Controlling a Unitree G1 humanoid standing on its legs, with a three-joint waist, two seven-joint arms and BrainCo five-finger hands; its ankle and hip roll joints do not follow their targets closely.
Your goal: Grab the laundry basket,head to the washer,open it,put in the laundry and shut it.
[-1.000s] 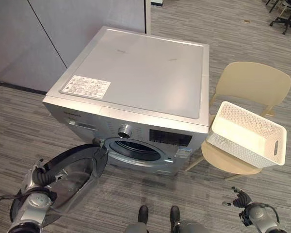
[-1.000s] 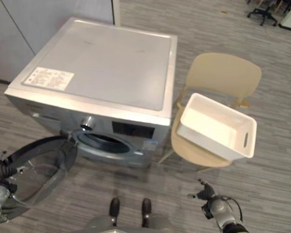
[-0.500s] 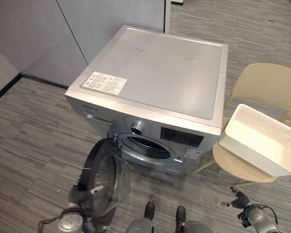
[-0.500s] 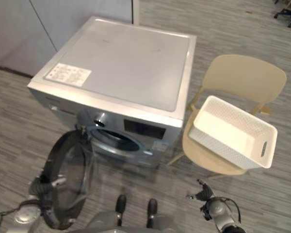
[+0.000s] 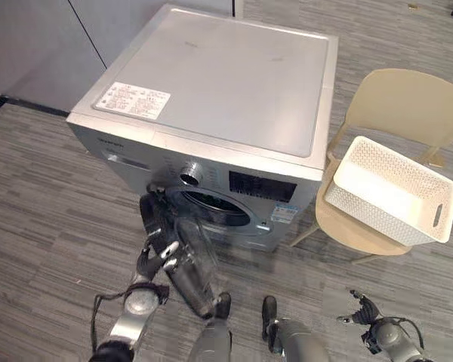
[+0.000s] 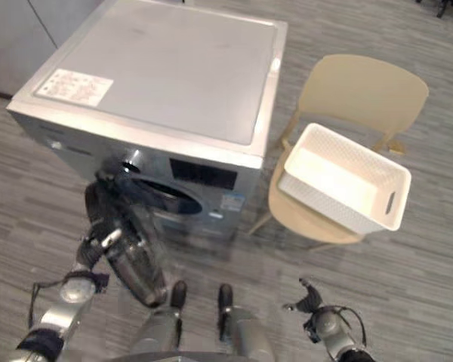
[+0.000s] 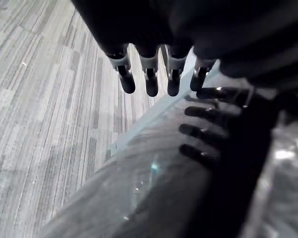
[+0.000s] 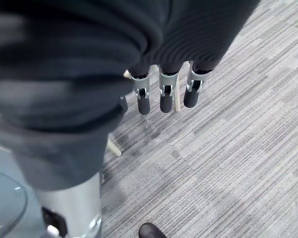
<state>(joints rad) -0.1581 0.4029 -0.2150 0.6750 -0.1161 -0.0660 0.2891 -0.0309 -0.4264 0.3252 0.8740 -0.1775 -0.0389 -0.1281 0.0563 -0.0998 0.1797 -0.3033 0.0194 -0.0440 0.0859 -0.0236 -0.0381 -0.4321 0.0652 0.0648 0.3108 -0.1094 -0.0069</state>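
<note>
My left hand rests against the washer door, its fingers straight and side by side just above the door's glass, curled round nothing. The door stands swung out from the round drum opening in the washer's front, hinged at that opening's left edge. My right hand hangs low over the grey striped floor, well apart from the washer, its fingers straight and relaxed, holding nothing. The white laundry basket sits tilted on the seat of a beige chair just beside the washer's right side; nothing is visible inside it.
</note>
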